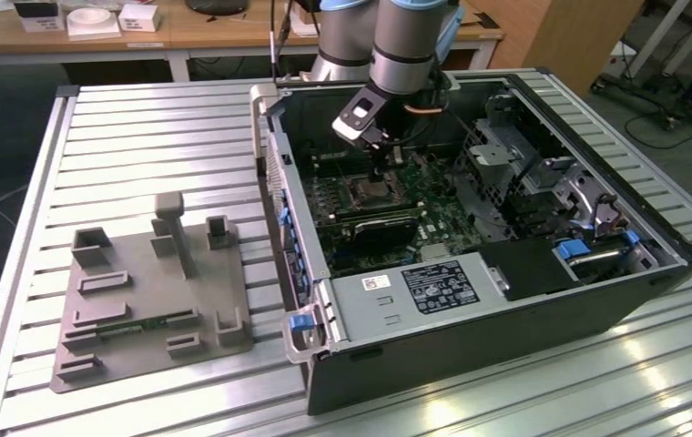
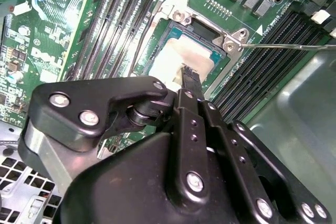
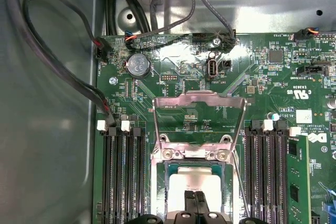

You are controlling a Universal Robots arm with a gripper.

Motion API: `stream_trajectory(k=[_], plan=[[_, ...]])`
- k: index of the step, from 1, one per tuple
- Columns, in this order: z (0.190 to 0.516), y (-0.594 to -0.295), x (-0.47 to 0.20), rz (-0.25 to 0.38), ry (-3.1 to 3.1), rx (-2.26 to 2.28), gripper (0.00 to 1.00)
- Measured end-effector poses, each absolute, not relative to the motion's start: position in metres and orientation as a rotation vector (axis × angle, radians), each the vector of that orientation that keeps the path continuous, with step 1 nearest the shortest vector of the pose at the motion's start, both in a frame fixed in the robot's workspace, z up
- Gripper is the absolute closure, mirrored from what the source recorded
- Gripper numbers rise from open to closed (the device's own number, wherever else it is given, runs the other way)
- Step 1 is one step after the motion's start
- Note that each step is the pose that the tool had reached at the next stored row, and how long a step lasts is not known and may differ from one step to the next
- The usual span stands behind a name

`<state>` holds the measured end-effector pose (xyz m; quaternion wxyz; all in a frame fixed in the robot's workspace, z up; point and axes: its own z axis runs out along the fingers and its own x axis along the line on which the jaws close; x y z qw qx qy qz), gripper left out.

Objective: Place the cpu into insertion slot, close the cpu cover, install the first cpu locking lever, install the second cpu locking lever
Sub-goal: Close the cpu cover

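Note:
The cpu [image 3: 197,182], a silver-topped square chip, lies flat in the insertion slot [image 3: 160,182] on the green board. The cpu cover [image 3: 198,98], a silvery frame with a square window, stands swung up on its hinge beyond the slot. My gripper [image 3: 195,196] hangs right over the chip with its two black fingers pressed together, tips at or just above the metal top and nothing between them. In the second wrist view the gripper [image 2: 188,73] meets the cpu [image 2: 178,53], and a thin wire lever [image 2: 289,46] sticks out to the side. In the exterior view the gripper [image 1: 379,173] reaches down into the open case.
Long black memory slots [image 3: 123,177] flank the socket on both sides. Cables [image 3: 52,61] run along the case wall beside the board, near a coin battery [image 3: 138,65]. A black graphics card [image 1: 382,228] sits close to the socket. A grey fixture plate [image 1: 152,291] lies on the table outside the case.

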<state>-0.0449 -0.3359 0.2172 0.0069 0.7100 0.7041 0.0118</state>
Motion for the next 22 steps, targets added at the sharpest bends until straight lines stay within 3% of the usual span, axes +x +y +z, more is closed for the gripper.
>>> stream_trajectory(k=[22], plan=[[0.2194, -0.3359, -0.0449, 0.052, 2.209, 2.228, 0.89]])
